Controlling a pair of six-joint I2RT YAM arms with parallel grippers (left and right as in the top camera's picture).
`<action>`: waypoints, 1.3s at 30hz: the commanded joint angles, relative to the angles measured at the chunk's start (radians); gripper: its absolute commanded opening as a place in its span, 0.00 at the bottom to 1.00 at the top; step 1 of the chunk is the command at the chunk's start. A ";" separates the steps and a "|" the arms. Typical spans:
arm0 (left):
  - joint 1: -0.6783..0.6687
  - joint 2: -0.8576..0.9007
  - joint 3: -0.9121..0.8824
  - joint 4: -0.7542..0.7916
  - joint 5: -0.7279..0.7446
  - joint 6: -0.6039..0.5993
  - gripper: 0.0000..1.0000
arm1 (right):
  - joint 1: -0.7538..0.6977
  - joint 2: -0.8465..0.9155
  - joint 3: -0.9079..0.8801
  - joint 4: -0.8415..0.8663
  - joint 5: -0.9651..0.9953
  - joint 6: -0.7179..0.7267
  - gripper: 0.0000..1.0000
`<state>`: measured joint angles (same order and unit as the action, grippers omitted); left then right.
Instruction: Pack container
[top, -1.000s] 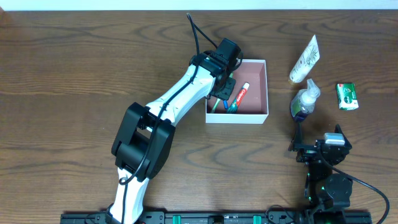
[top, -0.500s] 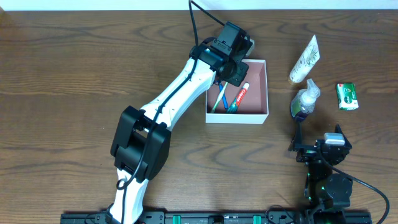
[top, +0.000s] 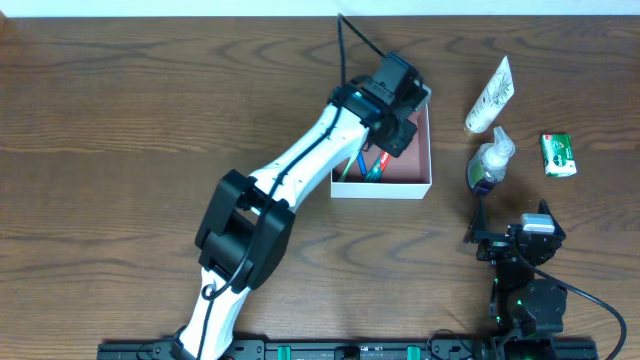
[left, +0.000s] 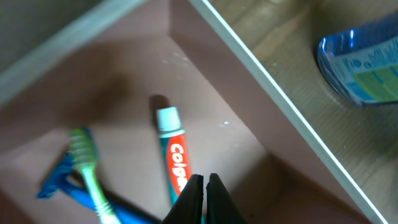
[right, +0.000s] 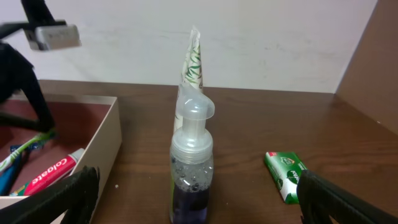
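Dark wood-grain table (top: 120, 130) under everything. Plain white wall (right: 280, 43) ahead of the right jaws, brown panel (right: 380, 68) to their right. Even light.

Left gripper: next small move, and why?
Probably keep the left gripper over the container and reopen it to reach for the things inside. It is shut and empty above the toothpaste and toothbrush lying inside, while the bottle, white tube and green packet sit outside it.
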<state>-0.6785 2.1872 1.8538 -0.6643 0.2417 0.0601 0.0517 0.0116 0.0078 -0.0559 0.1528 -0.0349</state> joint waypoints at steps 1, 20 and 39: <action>0.003 0.034 0.009 -0.002 0.012 0.017 0.06 | 0.015 -0.006 -0.002 -0.004 0.000 -0.011 0.99; -0.008 0.130 0.009 -0.009 0.050 0.006 0.06 | 0.015 -0.006 -0.002 -0.004 0.000 -0.011 0.99; -0.006 0.168 -0.006 0.033 -0.030 -0.066 0.06 | 0.015 -0.006 -0.002 -0.004 0.000 -0.011 0.99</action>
<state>-0.6830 2.3474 1.8534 -0.6308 0.2695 0.0334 0.0517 0.0116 0.0078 -0.0559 0.1528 -0.0349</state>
